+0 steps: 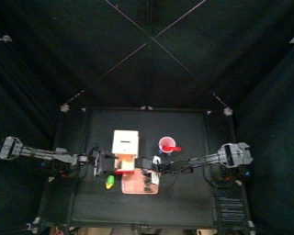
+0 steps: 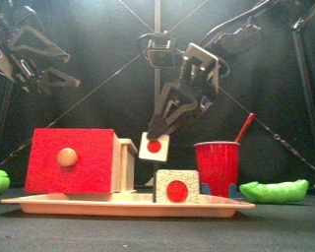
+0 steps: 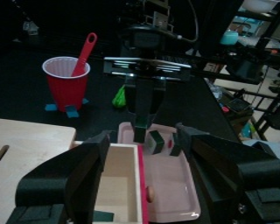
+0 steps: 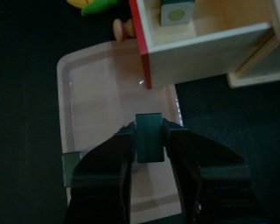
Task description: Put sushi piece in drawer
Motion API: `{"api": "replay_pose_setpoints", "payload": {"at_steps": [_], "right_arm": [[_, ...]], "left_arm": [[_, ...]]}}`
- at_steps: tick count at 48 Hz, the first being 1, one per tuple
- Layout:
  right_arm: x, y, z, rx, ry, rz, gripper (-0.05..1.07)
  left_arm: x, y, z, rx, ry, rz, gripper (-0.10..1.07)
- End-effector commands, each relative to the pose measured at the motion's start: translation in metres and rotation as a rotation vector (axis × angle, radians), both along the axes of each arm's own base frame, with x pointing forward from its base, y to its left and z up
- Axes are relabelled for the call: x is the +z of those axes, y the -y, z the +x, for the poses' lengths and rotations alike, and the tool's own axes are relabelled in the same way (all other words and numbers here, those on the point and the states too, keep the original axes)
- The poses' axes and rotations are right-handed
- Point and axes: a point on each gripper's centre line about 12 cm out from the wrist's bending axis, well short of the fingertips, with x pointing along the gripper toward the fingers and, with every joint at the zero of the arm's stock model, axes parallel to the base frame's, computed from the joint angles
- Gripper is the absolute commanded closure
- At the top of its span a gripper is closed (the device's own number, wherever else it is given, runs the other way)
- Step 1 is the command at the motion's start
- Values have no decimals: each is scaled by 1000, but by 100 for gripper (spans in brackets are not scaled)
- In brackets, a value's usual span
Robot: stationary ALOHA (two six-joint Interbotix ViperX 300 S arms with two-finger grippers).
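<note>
**Sushi piece held above the tray, drawer pulled out**

We see the right pincer [image 2: 157,138] hanging above the pink tray [image 2: 68,205], its jaws closed narrowly on a sushi piece [image 2: 154,147], a small white block with a red centre. In the right wrist view the same sushi piece [image 4: 150,138] sits clamped between the two jaws, with the tray [image 4: 95,96] spread out underneath it.

Just below the held piece, a second sushi piece [image 2: 176,186] stands on the tray. Beside the right pincer, on the side of the left arm, we find the drawer [image 2: 74,161], its red front with a round wooden knob [image 2: 67,156] pulled out of the cream-white unit. In the right wrist view the open drawer [image 4: 206,39] lies ahead of the jaws, and a small block [image 4: 175,12] rests inside it.

On the other side of the right pincer a red cup [image 2: 217,167] stands on the surface just past the tray's end, with a red stick [image 2: 240,128] leaning out of it. A green item [image 2: 275,190] lies on the surface beyond the cup.

The left pincer [image 3: 149,166] hovers with its jaws spread wide, the red drawer front's edge well below and ahead of them and the right arm facing it across the tray.
</note>
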Motion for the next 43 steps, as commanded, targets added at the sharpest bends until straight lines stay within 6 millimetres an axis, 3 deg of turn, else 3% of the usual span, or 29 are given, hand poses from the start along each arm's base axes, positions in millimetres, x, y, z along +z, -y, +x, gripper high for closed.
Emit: {"api": "replay_pose_setpoints", "payload": {"at_steps": [1, 14, 24, 32, 43], "right_arm": [[38, 6, 9, -8, 116, 3, 40], [76, 21, 26, -20, 236, -22, 40], [92, 29, 40, -8, 350, -30, 40], [86, 36, 50, 0, 419, -18, 40], [59, 37, 69, 7, 404, -6, 39]], "left_arm": [[5, 0, 3, 2, 18, 0, 2], [5, -1, 3, 4, 18, 1, 2], [5, 0, 3, 2, 18, 1, 2], [5, -1, 3, 4, 18, 1, 2], [5, -1, 3, 4, 18, 0, 2]]}}
